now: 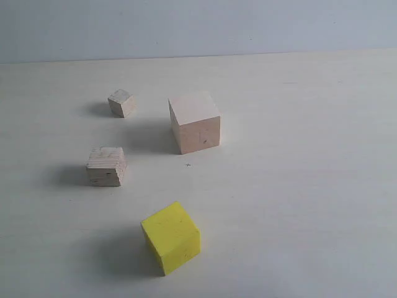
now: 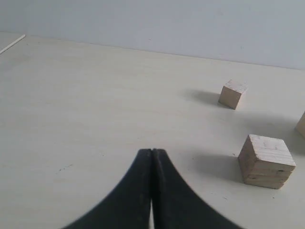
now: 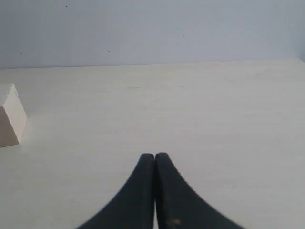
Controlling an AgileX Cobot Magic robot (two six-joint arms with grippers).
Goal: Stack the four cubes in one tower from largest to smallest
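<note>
Well, the left gripper (image 2: 151, 155) and right gripper (image 3: 155, 156) were seen closed tight and empty, so the yellow cube (image 1: 170, 237) could be shoved aside unless they were opened.

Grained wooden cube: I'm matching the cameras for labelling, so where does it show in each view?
Exterior view: grained cube left of centre.
Left wrist view: the nearest cube, fully in frame.
Right wrist view: not in it.
Shared landmark: the tiny cube, standing apart beyond it in both.
</note>
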